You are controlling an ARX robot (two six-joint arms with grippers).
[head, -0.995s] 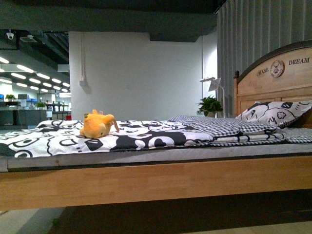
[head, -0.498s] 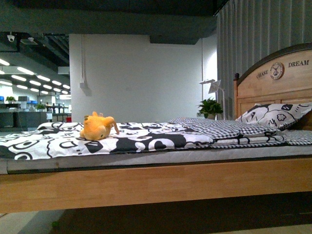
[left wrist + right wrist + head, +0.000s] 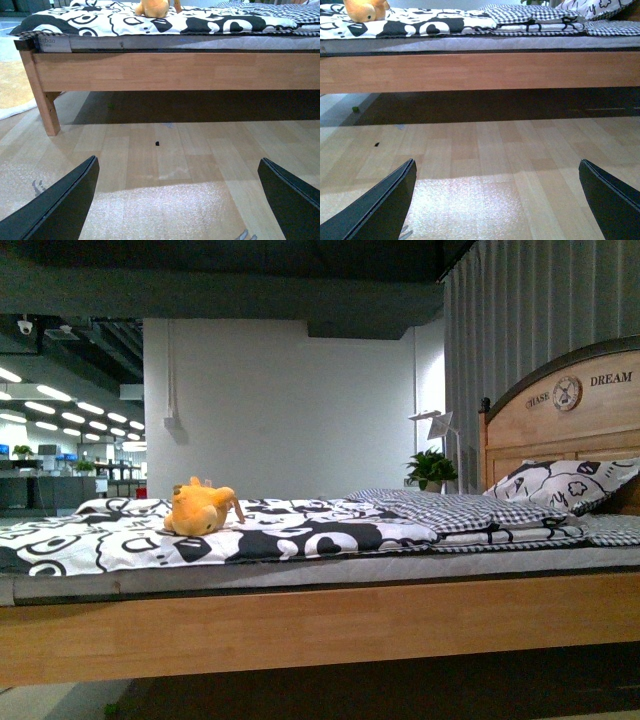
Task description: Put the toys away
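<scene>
An orange-yellow plush toy (image 3: 200, 509) lies on the black-and-white patterned bedspread, toward the left of the bed in the front view. It also shows in the left wrist view (image 3: 152, 7) and in the right wrist view (image 3: 365, 9), on the bed's top. My left gripper (image 3: 177, 200) is open and empty, low over the wooden floor in front of the bed. My right gripper (image 3: 497, 200) is open and empty, also low over the floor. Neither arm shows in the front view.
The wooden bed frame's side rail (image 3: 320, 625) spans the front view. A headboard (image 3: 570, 405), pillow (image 3: 560, 485) and checked blanket (image 3: 460, 508) are at the right. A lamp and potted plant (image 3: 432, 468) stand behind.
The front view's scene has shifted slightly downward in frame; the bed and plush sit lower than a second ago. The plush itself has not moved on the bed.
</scene>
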